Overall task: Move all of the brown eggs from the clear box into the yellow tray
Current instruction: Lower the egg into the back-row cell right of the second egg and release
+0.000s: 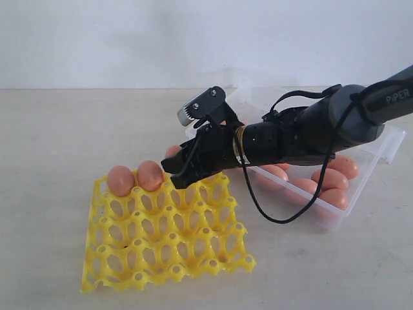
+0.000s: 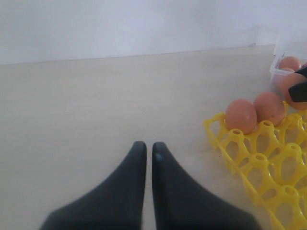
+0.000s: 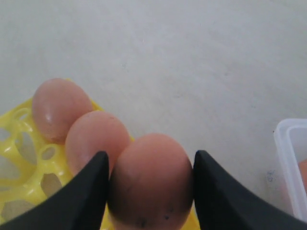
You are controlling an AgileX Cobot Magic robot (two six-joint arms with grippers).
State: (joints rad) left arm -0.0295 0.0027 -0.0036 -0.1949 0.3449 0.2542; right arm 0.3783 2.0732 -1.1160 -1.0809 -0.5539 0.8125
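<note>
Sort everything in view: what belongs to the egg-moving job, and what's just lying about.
Belongs to the job:
- held egg, gripped between the jaws of the right gripper
- two seated eggs in the yellow tray
- boxed eggs waiting in the clear box

Just there:
- left gripper, shut, holding nothing, over the table

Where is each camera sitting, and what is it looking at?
Exterior view: off the arms, looking down across the table at the yellow tray, clear box, right arm and right gripper.
Left wrist view: on the left arm, looking past the shut left gripper toward the tray's corner.
Right wrist view: on the right arm, looking down between its fingers at the held egg.
Shared: all three show the two eggs in the tray.
</note>
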